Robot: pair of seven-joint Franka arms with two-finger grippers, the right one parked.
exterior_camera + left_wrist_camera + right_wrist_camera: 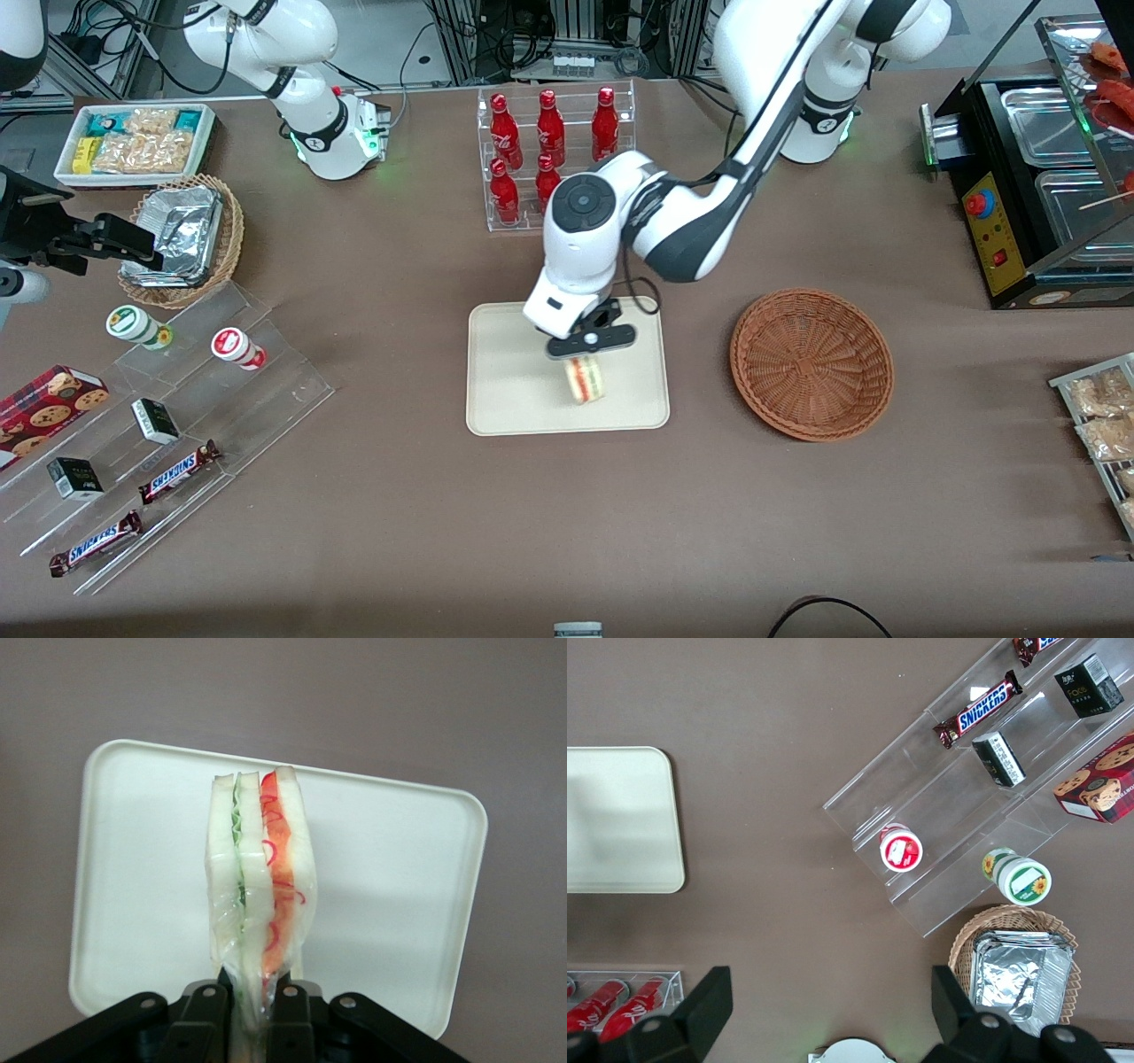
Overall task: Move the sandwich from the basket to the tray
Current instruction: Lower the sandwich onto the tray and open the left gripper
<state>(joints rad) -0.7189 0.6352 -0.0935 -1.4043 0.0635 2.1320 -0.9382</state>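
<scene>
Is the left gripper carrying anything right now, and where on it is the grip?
Yes. The left gripper, above the cream-beige rectangular tray, is shut on the triangular white-bread sandwich with red and green filling, pinching its narrow end at the faces, through clear wrap.

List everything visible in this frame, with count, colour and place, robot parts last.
sandwich: 1, white with red and green filling, held over the tray
tray: 1, cream, mid-table
basket: 1, reddish-brown, beside the tray, holding nothing
bottles: 6, red, in a clear rack farther from the camera than the tray
foil basket: 1, light wicker, toward the parked arm's end
Snickers bars: 2, brown, on the clear stepped stand
gripper: 1, black, above the tray, shut on the sandwich
</scene>
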